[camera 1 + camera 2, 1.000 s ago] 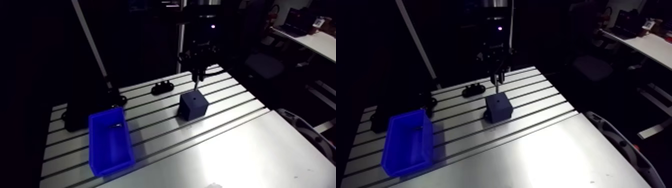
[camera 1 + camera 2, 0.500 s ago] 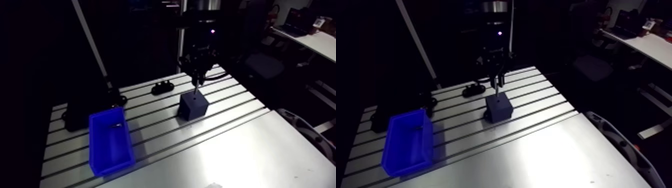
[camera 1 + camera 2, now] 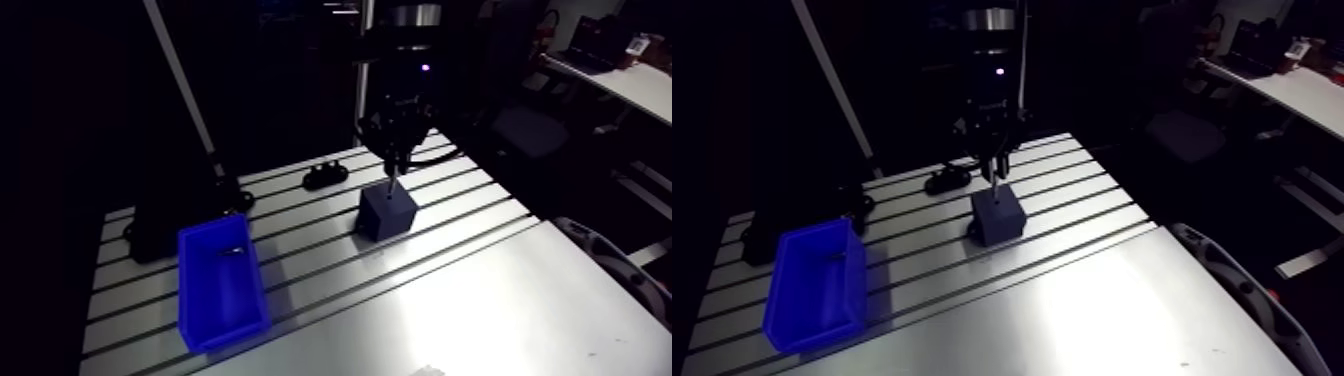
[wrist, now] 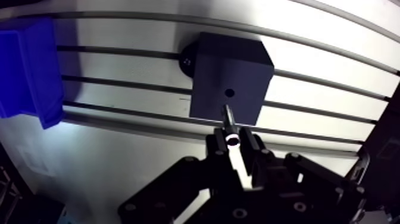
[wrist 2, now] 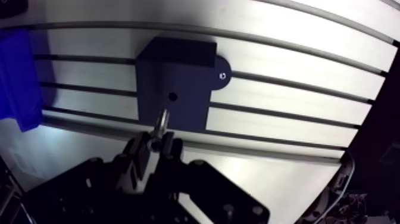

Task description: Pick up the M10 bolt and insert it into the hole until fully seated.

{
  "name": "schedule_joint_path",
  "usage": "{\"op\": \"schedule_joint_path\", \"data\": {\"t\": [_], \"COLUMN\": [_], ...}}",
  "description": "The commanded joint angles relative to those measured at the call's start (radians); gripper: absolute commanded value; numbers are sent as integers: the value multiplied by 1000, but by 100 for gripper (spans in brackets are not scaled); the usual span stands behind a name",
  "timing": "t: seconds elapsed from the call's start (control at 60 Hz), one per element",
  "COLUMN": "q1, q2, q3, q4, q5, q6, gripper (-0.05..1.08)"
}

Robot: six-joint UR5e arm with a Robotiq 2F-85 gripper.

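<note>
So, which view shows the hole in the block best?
The wrist view: the hole is a clear dot atop the block, ahead of the bolt. In the arm view the block is small, the hole unreadable.

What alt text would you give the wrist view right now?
The gripper is shut on the bolt, whose tip points down at the top of the dark block, just short of its small round hole and not yet in it. The block sits on the slotted table, with a blue bin off to one side.
</note>
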Motion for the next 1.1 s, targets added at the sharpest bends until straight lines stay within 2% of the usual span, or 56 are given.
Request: {"op": "schedule_joint_path", "data": {"t": [0.017, 0.183, 1.1], "q1": [0, 0, 6], "q2": [0, 0, 14], "q3": [4, 7, 14], "q4": [-24, -48, -52], "q5": [-18, -27, -24], "q6": [0, -6, -3], "gripper": [108, 108, 108]}}
